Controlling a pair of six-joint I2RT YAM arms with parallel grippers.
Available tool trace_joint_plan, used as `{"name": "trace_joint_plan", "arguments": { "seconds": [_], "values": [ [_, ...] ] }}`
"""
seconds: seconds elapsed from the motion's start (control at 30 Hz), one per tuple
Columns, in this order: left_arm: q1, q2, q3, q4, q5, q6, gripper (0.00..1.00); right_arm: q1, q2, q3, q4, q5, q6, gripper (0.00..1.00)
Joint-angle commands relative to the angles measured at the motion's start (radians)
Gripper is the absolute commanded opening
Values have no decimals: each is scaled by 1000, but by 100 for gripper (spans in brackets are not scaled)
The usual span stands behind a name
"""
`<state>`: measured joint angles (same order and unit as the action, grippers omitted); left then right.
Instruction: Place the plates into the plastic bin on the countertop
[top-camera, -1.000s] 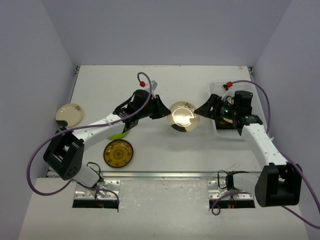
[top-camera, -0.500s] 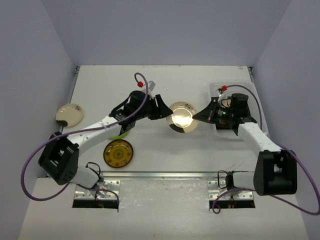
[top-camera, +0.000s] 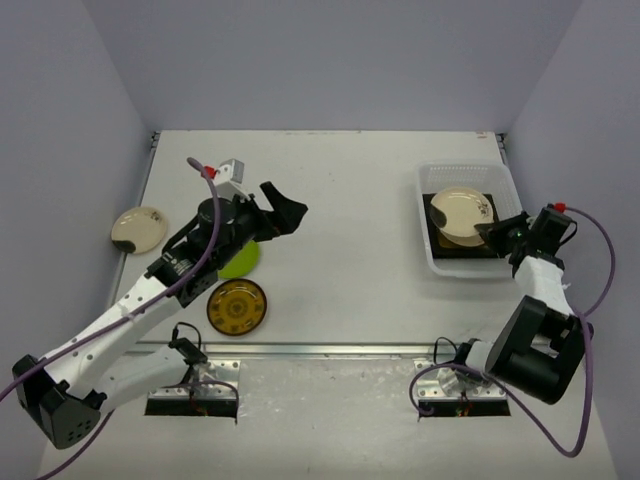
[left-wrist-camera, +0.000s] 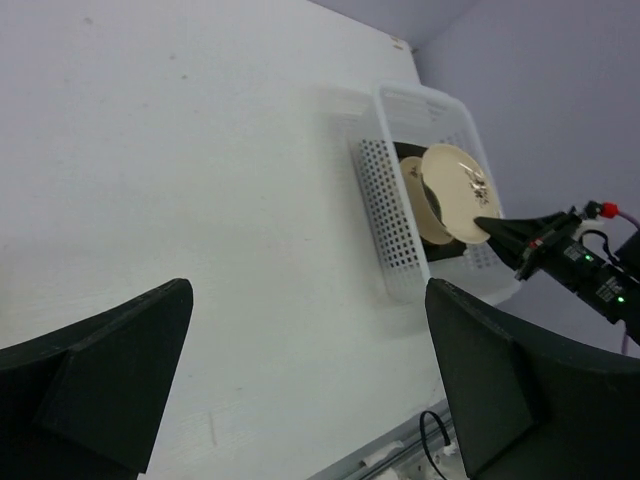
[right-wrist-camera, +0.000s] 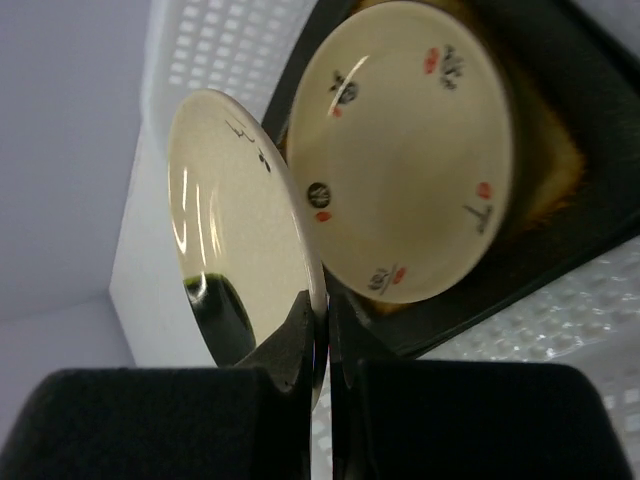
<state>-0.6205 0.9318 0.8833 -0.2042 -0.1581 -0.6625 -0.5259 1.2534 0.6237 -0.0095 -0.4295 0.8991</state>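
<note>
My right gripper (right-wrist-camera: 325, 325) is shut on the rim of a round cream plate (right-wrist-camera: 235, 230) and holds it tilted on edge over the plastic bin (top-camera: 435, 250). In the bin a second cream plate (right-wrist-camera: 405, 150) with small red marks lies on a dark square plate (right-wrist-camera: 570, 190). My left gripper (top-camera: 287, 218) is open and empty above the countertop (top-camera: 340, 280), left of centre. Just below it lies a lime green plate (top-camera: 240, 263), then an amber patterned plate (top-camera: 237, 306). A cream plate (top-camera: 138, 228) lies at the far left edge.
The metal rail (top-camera: 330, 349) runs along the near edge of the table. The left wrist view shows the bin (left-wrist-camera: 385, 225) and the right gripper (left-wrist-camera: 497, 228) far ahead across bare white table. The walls stand close on three sides.
</note>
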Motion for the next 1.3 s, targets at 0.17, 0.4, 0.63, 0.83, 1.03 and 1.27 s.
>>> {"name": "trace_joint_plan", "arguments": {
  "seconds": [0.17, 0.4, 0.63, 0.83, 1.03, 1.27],
  "values": [
    [22, 1, -4, -284, -382, -35, 100, 2, 143, 118, -15, 231, 1, 32],
    [157, 112, -55, -183, -216, -56, 100, 19, 139, 191, -77, 183, -39, 90],
    [483, 235, -72, -164, -105, -154, 100, 151, 0, 148, -100, 122, -146, 99],
    [651, 275, -78, -199, -346, -369, 100, 366, -101, 75, 5, -192, -161, 99],
    [900, 393, -54, -198, -416, -492, 100, 371, -130, -3, 106, -414, -117, 99],
    [969, 692, 63, -237, -475, -678, 100, 371, -124, -4, 148, -473, -85, 99]
  ]
}}
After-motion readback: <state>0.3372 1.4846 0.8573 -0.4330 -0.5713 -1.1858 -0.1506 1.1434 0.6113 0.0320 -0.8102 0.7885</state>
